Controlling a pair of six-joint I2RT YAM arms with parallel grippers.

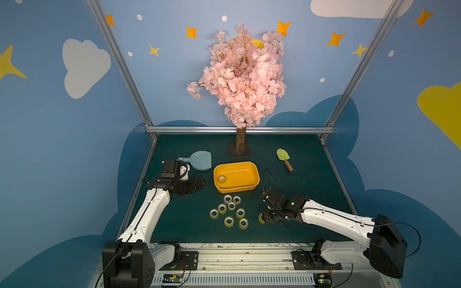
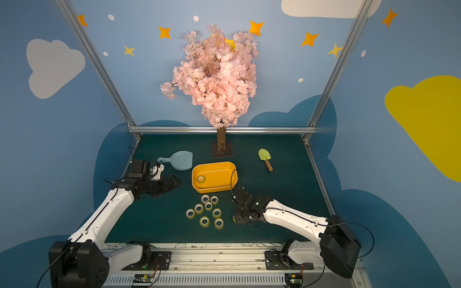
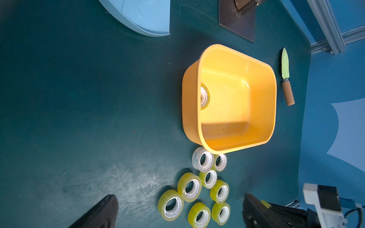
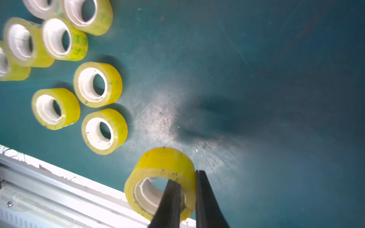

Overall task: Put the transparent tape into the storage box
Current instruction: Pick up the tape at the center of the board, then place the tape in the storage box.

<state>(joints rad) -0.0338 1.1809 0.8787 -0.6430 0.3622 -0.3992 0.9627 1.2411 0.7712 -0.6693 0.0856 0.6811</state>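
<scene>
The orange-yellow storage box (image 1: 235,163) (image 2: 214,163) (image 3: 274,94) sits mid-table with one transparent tape roll (image 1: 221,179) (image 3: 205,96) inside at its left end. Several more rolls (image 1: 231,206) (image 2: 208,206) (image 4: 97,84) lie clustered in front of it. To the right of that cluster, my right gripper (image 4: 187,183) (image 1: 265,217) is shut on a yellowish roll (image 4: 164,159) (image 1: 261,219), one finger through the core and one outside the wall. My left gripper (image 3: 179,207) (image 1: 199,182) hovers left of the box, open, holding nothing.
A pale blue dustpan (image 1: 199,160) lies behind the left arm. A green trowel (image 1: 284,158) lies at the back right. The blossom tree's base plate (image 1: 240,149) stands behind the box. A metal rail (image 1: 224,256) runs along the front edge.
</scene>
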